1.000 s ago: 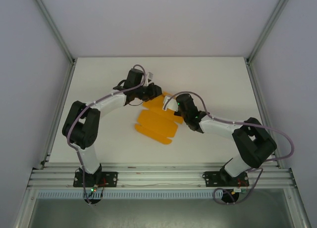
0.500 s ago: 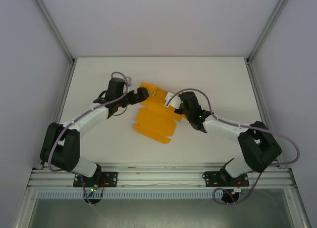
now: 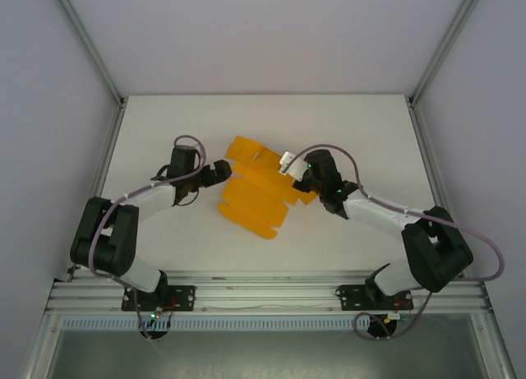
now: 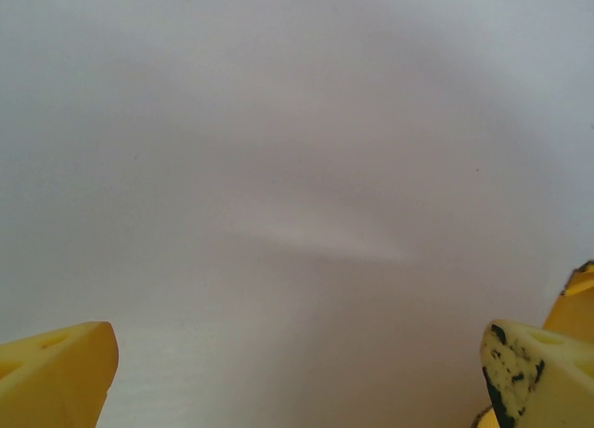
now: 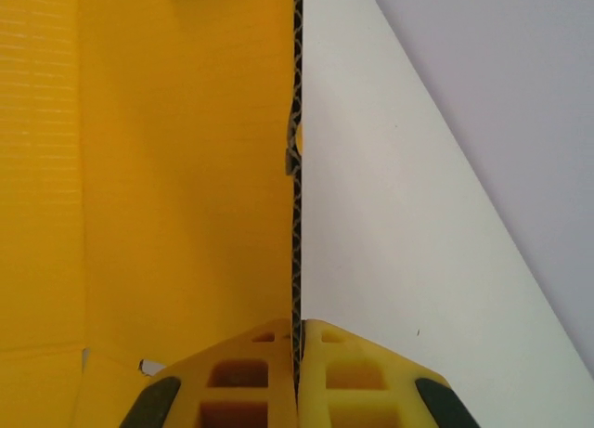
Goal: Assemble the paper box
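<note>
Box (image 3: 255,194) was a die-cut sheet, mostly flat, mid-table (image 3: 164,116) between the two arms, flaps not yet folded up.

Right gripper (image 5: 299,330) was pinching the sheet's right edge. The wrist view showed the fingers pressed together on the card edge-on, with the flutes visible. That flap was lifted off the table.

Left gripper (image 3: 223,171) sat just beside the sheet's left edge, fingers (image 4: 56,372) spread wide with nothing between them, not touching the card.

Handling, my read:
- Thin corrugated card, very light. It should slide on the smooth table if pushed, so one arm has to anchor it.
- Stiff enough within a panel, weak at the creases, so it should fold there first.
- A hard pinch could crush the flutes or dent an edge, so moderate force.
- Flat panels give nothing to grab. Take it at a free flap edge, close to a crease, fingers across the thickness as the right gripper had it.
- For the left, the nearest left flap looked like the obvious hold.
</note>
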{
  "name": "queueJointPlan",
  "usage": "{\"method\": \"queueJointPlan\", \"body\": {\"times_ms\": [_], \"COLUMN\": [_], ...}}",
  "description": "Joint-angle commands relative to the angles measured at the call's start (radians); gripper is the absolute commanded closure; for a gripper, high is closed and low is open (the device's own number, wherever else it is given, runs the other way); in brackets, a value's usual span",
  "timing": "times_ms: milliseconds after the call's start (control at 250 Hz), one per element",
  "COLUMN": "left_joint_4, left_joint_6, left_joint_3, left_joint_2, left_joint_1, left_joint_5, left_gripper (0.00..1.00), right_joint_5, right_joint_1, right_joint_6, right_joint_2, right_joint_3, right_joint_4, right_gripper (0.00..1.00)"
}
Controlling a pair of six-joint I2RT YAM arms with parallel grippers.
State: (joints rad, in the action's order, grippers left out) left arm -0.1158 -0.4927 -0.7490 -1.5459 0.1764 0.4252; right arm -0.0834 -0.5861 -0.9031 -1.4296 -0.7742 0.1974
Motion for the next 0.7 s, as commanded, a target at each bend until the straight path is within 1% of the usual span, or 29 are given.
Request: {"method": "queueJointPlan", "body": {"times_ms": [0,172,276,364,492,600,696], "left_joint_4": [-0.124,-0.224,-0.287,-0.338,-0.408,-0.473,-0.505], "left_joint_6": [0.063,0.098,0.083,0.058,0.018,-0.02,-0.033], "left_joint_3": [-0.008,0.025,0.03,0.027,0.028,0.029,0.03], "left_joint_2": [-0.018,-0.037,-0.063,-0.097,-0.133,-0.154,-0.169], "left_joint_1": [0.003,0.022,0.038,0.047,0.047,0.05,0.05], "left_joint_5": [0.089,0.221,0.272,0.311,0.357,0.402,0.41], "left_gripper": [0.02,0.05,0.13,0.24,0.29,0.38,0.47], "right_joint_5": [-0.03,-0.06,-0.073,-0.096,-0.131,-0.18,-0.198], "right_joint_1": [0.003,0.005,0.008,0.018,0.03,0.046,0.05], "right_joint_6": [0.038,0.049,0.054,0.067,0.085,0.11,0.106], "right_joint_2": [0.0,-0.006,-0.011,-0.01,-0.005,0.002,0.003], "right_joint_3": [-0.028,-0.044,-0.044,-0.051,-0.063,-0.064,-0.065], "right_joint_4": [0.006,-0.015,0.003,0.013,0.017,0.024,0.019], "right_gripper": [1.0,1.0,1.0,1.0,1.0,1.0,1.0]}}
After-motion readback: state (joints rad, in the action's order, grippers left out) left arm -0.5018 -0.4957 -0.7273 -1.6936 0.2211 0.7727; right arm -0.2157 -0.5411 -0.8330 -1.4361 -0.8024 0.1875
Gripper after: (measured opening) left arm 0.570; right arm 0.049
